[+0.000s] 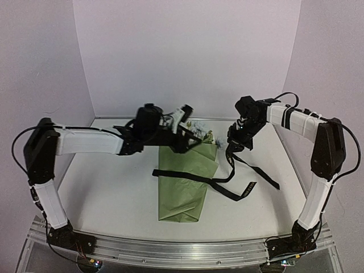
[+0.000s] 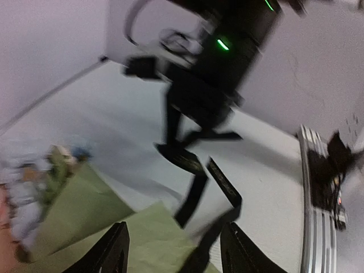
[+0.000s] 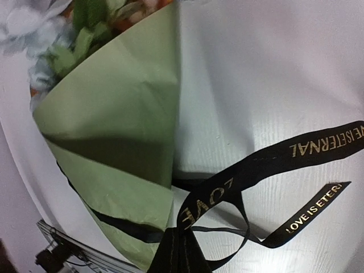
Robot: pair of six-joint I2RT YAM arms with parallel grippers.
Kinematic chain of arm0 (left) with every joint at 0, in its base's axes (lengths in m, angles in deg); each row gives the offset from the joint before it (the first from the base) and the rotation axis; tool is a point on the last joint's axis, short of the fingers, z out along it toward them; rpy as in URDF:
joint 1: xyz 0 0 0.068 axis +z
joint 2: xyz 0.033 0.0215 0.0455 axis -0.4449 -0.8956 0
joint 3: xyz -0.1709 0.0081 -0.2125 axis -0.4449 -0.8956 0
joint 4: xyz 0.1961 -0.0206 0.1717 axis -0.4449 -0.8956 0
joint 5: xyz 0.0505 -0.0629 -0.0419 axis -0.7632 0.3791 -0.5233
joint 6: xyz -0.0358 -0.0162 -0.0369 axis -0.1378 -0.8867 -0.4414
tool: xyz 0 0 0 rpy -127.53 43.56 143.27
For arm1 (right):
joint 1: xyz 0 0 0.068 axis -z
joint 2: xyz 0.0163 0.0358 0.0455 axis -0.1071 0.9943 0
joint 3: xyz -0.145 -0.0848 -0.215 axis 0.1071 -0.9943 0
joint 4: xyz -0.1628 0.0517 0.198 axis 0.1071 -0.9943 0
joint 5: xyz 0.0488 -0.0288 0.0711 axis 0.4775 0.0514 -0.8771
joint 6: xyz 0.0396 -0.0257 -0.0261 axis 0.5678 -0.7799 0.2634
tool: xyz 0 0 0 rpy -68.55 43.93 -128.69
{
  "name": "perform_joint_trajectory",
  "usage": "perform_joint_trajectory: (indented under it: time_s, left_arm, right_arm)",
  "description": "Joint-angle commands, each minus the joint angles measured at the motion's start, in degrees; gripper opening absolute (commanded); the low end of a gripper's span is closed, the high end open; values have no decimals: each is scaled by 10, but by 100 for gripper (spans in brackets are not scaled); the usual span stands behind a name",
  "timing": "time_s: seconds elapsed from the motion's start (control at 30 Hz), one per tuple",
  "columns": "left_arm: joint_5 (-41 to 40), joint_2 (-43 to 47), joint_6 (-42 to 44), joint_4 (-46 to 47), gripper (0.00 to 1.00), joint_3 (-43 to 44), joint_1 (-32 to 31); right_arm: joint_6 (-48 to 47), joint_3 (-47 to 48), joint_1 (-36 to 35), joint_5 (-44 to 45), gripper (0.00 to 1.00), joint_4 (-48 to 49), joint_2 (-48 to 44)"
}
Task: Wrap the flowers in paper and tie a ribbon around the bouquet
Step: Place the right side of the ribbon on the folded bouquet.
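While the bouquet [image 1: 183,193] lies flat on the table [image 1: 108,187] with its blooms toward the back wall, the ribbon [image 1: 245,191] crosses its paper [image 3: 125,114] about midway and trails off to the right in loose loops. The right gripper [image 1: 234,143] is pinched tight on the ribbon, holding one strand up off the table just right of the flowers [image 1: 200,129]. The left gripper [image 2: 175,227] hovers over the upper part of the cone, its fingers [image 2: 116,253] spread with nothing between them.

By my judgement, the ribbon is light, limp fabric and looks smooth, so it will sag, twist and slide. It is best taken flat across its width, near where it leaves the paper, and kept under steady tension. The paper looks thin and springy. The cone seems apt to unroll if nothing presses on it, and a hard squeeze would crease it. The flowers are fragile and better left untouched. The best hold on the bouquet seems to be its middle, by the ribbon band, where the stems give some body. Whether a knot has formed I cannot tell.
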Motion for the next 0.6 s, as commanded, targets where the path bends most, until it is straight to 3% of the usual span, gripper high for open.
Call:
perform_joint_trajectory:
  time_s: [0.0,0.1,0.2,0.27,0.4,0.57]
  left_arm:
    - [-67,133,-162,76,56,-154,88]
    - [-76,172,-193,62,56,-241,121]
    - [-74,183,-189,34,57,-277,126]
    - [-74,180,-184,20,58,-282,126]
    - [-71,168,-175,1,57,-276,126]
    - [-70,161,-171,-7,56,-269,126]
  right_arm:
    - [-159,72,-141,5,2,-69,6]
    - [-236,76,-214,33,20,-145,25]
    - [-218,-2,-213,69,53,-122,-2]
    - [-212,-24,-209,92,64,-115,-23]
    - [-189,-23,-202,130,73,-115,-41]
    - [-113,6,-168,139,74,-110,-10]
